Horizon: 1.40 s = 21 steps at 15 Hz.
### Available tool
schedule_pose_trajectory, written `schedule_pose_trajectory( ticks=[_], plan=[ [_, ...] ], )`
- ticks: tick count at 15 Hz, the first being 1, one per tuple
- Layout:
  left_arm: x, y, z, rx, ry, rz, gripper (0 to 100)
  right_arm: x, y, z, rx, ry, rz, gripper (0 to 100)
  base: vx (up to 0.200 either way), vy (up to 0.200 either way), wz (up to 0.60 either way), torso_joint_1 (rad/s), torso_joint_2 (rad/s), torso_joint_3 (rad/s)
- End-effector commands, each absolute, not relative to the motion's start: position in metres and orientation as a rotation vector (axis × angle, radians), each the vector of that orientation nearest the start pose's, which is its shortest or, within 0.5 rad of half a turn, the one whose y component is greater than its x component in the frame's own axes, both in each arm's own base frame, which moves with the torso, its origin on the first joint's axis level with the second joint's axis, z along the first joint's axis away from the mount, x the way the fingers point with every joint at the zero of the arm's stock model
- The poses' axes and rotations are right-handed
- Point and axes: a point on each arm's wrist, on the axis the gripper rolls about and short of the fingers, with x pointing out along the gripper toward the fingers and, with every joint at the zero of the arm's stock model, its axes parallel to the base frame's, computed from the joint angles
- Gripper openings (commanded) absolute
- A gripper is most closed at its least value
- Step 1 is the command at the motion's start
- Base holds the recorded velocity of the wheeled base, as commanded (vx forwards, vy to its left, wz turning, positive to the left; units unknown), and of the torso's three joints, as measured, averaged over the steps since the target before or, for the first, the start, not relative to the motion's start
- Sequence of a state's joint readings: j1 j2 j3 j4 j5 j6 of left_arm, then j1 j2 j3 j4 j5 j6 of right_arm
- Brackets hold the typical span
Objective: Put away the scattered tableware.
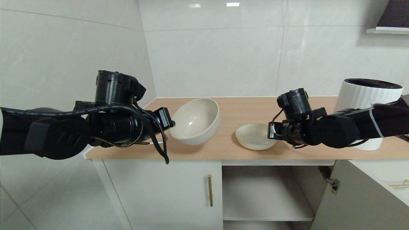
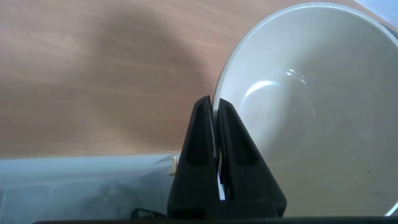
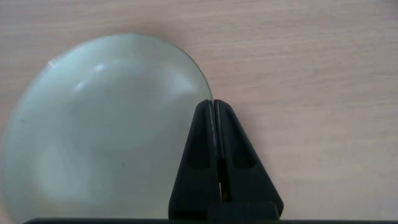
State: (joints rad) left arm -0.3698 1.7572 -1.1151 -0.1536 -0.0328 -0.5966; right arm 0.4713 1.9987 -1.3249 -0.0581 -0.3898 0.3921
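A large cream bowl is tilted on its side over the wooden counter, its opening facing my left arm. My left gripper is shut on the bowl's near rim; in the left wrist view the fingers pinch the rim of the bowl. A small pale plate lies near the counter's front edge. My right gripper is shut on the plate's right rim, and the right wrist view shows the plate with the gripper clamped on its edge.
A white ribbed cylinder container stands on the counter at the right, behind my right arm. Below, the cabinet is open with a bare shelf; its door swings out at the right. The left door has a gold handle.
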Motion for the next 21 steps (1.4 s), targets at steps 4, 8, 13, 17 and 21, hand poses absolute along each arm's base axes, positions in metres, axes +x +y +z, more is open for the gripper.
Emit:
schedule_pose_trajectory(
  ticks=[4,8,13,17,21],
  plan=[
    [0.277,-0.110,0.211,-0.502,0.548,-0.290,0,0.310,0.155,0.220,0.234,0.570,0.115,0,0.000,0.000,0.00,0.000,0.00,0.000],
    [0.261,-0.107,0.216,-0.514,0.557,-0.375,0,0.281,0.142,0.222,0.234,0.642,0.170,0,0.000,0.000,0.00,0.000,0.00,0.000],
    [0.260,-0.112,0.213,-0.509,0.572,-0.385,0,0.270,0.137,0.220,0.212,0.664,0.218,0,0.000,0.000,0.00,0.000,0.00,0.000],
    [0.261,-0.113,0.210,-0.507,0.582,-0.387,0,0.269,0.137,0.218,0.200,0.667,0.221,0,-0.100,0.000,0.00,0.002,0.00,0.002],
    [0.261,-0.114,0.209,-0.506,0.587,-0.387,0,0.268,0.137,0.216,0.188,0.674,0.223,0,-0.200,0.000,0.00,0.002,0.00,0.002]
  ],
)
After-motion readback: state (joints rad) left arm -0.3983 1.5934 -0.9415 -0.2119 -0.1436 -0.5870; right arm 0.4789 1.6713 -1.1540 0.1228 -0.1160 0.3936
